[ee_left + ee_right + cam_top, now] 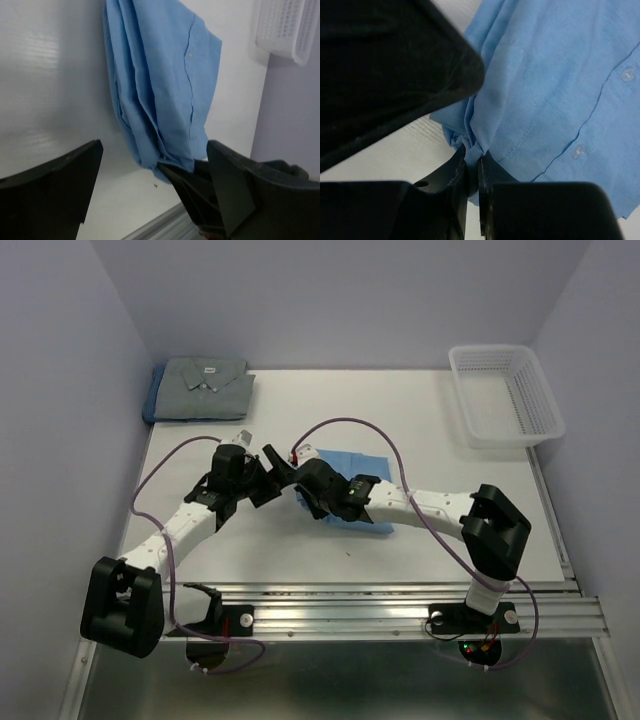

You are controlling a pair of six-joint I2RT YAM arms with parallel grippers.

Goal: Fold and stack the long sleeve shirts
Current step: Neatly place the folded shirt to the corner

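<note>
Your right gripper [472, 167] pinches the left end of the blue shirt [560, 75], which runs rightward; your left gripper [153, 150], spread wide, hangs just beside that end.

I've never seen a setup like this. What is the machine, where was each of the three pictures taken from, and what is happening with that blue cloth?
These are two robot arms, a left arm and a right arm, bolted to the near edge of a white table. One picture looks down from above. The other two come from a small camera on each wrist, so the black shapes low in those views are that arm's own two-fingered tool. A light blue shirt lies bunched mid-table. The right tool pinches its edge between closed fingers. The left tool is wide open beside it and holds nothing. In the far left corner a folded grey shirt lies on a darker blue one. A white mesh basket stands far right.
</note>
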